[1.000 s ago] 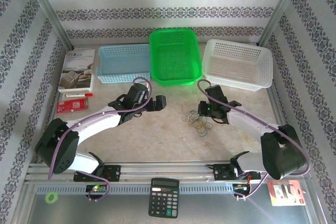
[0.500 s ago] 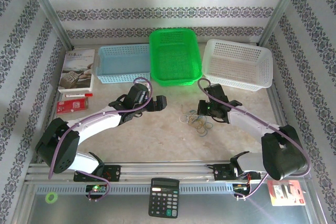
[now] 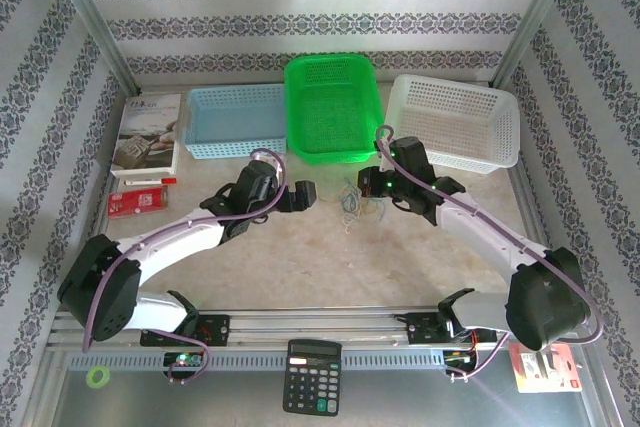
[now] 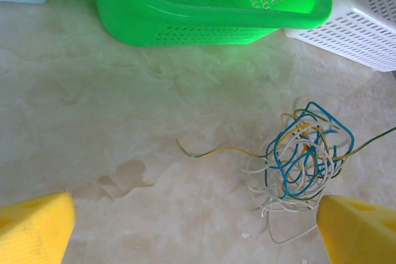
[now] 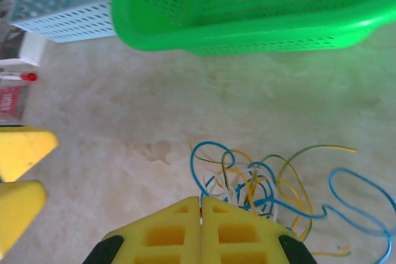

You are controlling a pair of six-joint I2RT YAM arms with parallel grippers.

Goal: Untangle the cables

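The cables (image 3: 355,202) are a tangle of thin blue, yellow-green and white wires just in front of the green basket (image 3: 333,107). My right gripper (image 3: 372,185) is at the tangle's right side. In the right wrist view its yellow jaws (image 5: 201,202) are pressed together, and the cables (image 5: 266,177) spread out from their tips. My left gripper (image 3: 300,195) stands open to the left of the tangle. In the left wrist view its fingers (image 4: 34,224) are wide apart, and the cables (image 4: 306,156) lie ahead near the right finger, apart from it.
A blue basket (image 3: 235,119) and a white basket (image 3: 455,122) flank the green one at the back. A book (image 3: 147,132) and a red packet (image 3: 135,204) lie at the left. A calculator (image 3: 312,375) sits on the front rail.
My right gripper has moved back and left toward the green basket, and the tangle has come with it. The left gripper has barely moved.
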